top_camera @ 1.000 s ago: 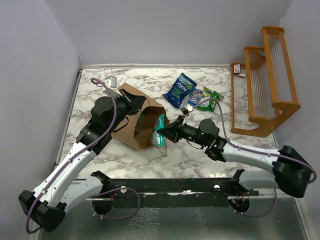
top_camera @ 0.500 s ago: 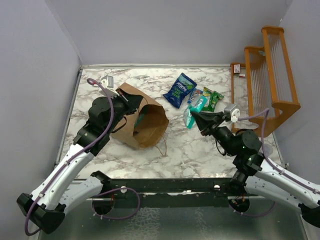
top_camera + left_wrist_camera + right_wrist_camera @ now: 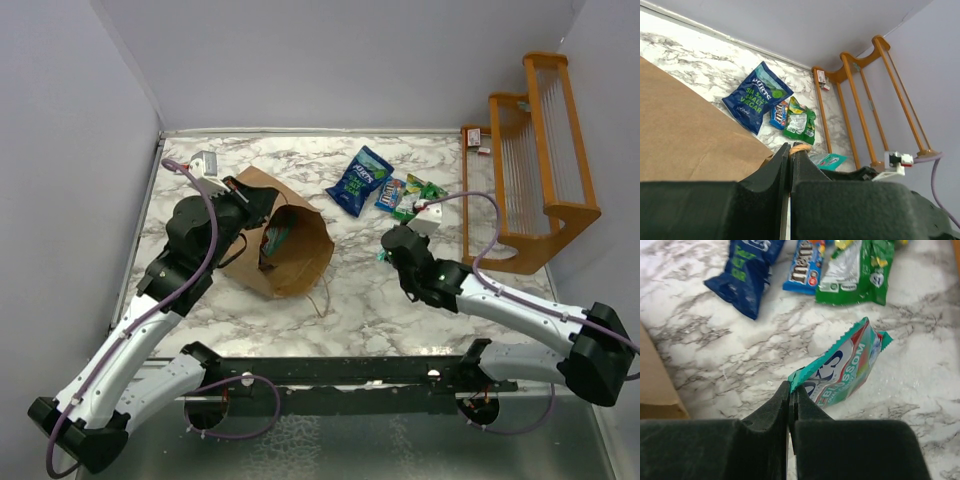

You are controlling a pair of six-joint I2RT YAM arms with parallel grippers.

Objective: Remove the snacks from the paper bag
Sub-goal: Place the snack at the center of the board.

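The right claw (image 3: 790, 390) is pinched tight on just one corner of the teal packet (image 3: 842, 365), and that is the risky part. The foil is smooth and slippery, so the packet could slide out and drop, or swing and bump the snacks lying close by. It hangs low over the table (image 3: 350, 300), and I cannot tell if its far end touches. The left claw (image 3: 790, 150) is squeezed shut on the thin handle (image 3: 800, 147) of the paper bag (image 3: 300, 255). That handle is only twisted paper, so a hard pull could rip it or drag the whole bag along. The bag lies on its side, left of the middle of the table, with its mouth open. One greenish packet (image 3: 275, 238) shows inside, and if the handle is let go, the soft mouth might flop shut over it. The bag is plain brown paper, creased and boxy. Out on the table lie a dark blue packet (image 3: 358, 180), a small blue packet (image 3: 391, 193) and a green packet (image 3: 422, 196), all flat, shiny and crinkly. The teal one has a zigzag edge. The table looks like white marble with grey swirls, hard and slick. The rack (image 3: 530, 150) is orange wood with thin bars, at the right side.
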